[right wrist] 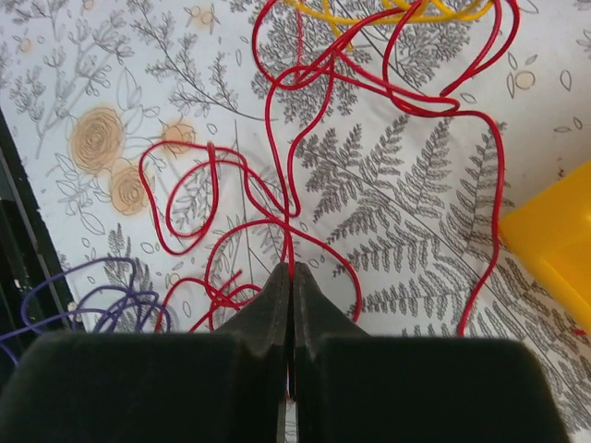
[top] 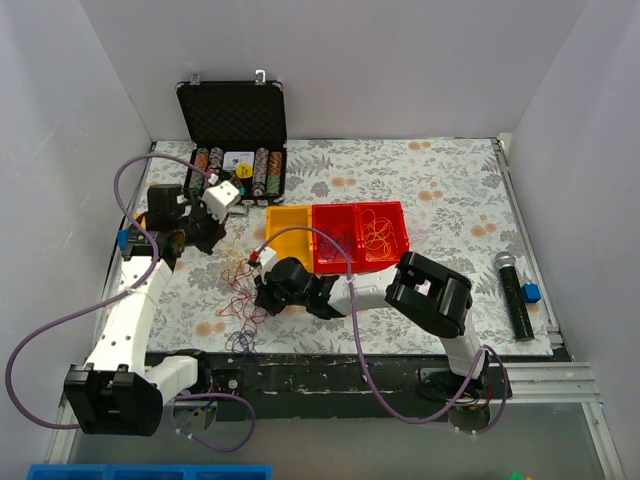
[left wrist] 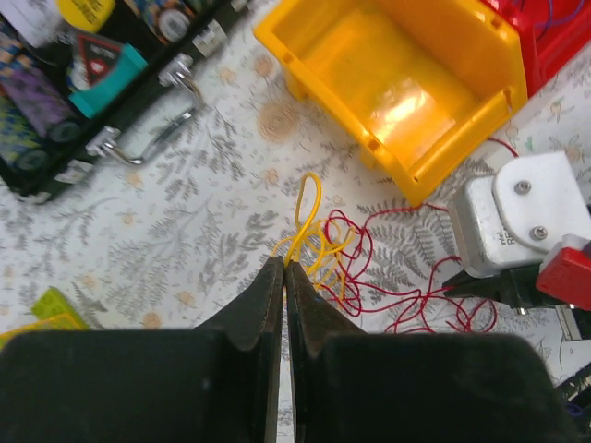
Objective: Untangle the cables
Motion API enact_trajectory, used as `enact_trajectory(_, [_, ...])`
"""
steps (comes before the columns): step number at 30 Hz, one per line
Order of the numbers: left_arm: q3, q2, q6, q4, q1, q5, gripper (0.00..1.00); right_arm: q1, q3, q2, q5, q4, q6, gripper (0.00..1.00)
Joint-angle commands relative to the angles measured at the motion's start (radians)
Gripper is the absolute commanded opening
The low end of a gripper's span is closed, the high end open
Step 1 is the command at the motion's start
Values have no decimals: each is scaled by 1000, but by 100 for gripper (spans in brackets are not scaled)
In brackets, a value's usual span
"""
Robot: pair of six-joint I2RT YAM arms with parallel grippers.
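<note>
The cables (top: 243, 290) are spread on the table (top: 450, 190) between the arms, just before the yellow bin (top: 288, 232). The left claw (left wrist: 284, 269) is pinched together on a yellow wire (left wrist: 307, 217), the right claw (right wrist: 289, 272) on a red wire (right wrist: 277, 138). These two are looped through each other, so the knot could be tightened by a hard pull, or a thin strand lost from the tips. The yellow bin is empty; orange loops (top: 378, 232) lie in one red bin (top: 378, 262), the other's contents being too faint to tell.
</note>
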Motion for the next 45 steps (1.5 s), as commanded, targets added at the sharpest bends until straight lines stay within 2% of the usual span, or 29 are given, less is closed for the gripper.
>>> enact_trajectory(1, [158, -39, -41, -16, 3, -14, 0, 7, -45, -65, 68, -15, 1, 1])
enact_trajectory(9, [367, -45, -78, 30, 3, -59, 0, 25, -304, -214, 135, -19, 70, 1])
enact_trajectory(12, [416, -53, -105, 128, 3, -100, 0, 35, -387, -261, 151, -17, 103, 1])
enact_trajectory(17, [469, -67, -154, 396, 3, -169, 0, 50, -481, -298, 169, -17, 156, 1])
enact_trajectory(23, [655, 36, -205, 613, 3, -283, 0, 59, -484, -291, 207, -58, 173, 1])
enact_trajectory(27, [779, 96, -220, 657, 3, -243, 0, 59, -470, -271, 232, -101, 183, 1])
enact_trajectory(31, [888, 143, -249, 754, 3, -264, 0, 59, -459, -245, 233, -127, 186, 1])
enact_trajectory(37, [983, 171, -278, 835, 3, -225, 0, 62, -436, -211, 246, -183, 171, 1])
enact_trajectory(41, [988, 163, -280, 835, 3, -192, 0, 68, -459, -197, 259, -201, 170, 1])
enact_trajectory(45, [1000, 174, -259, 877, 1, -218, 0, 70, -485, -202, 276, -227, 183, 1])
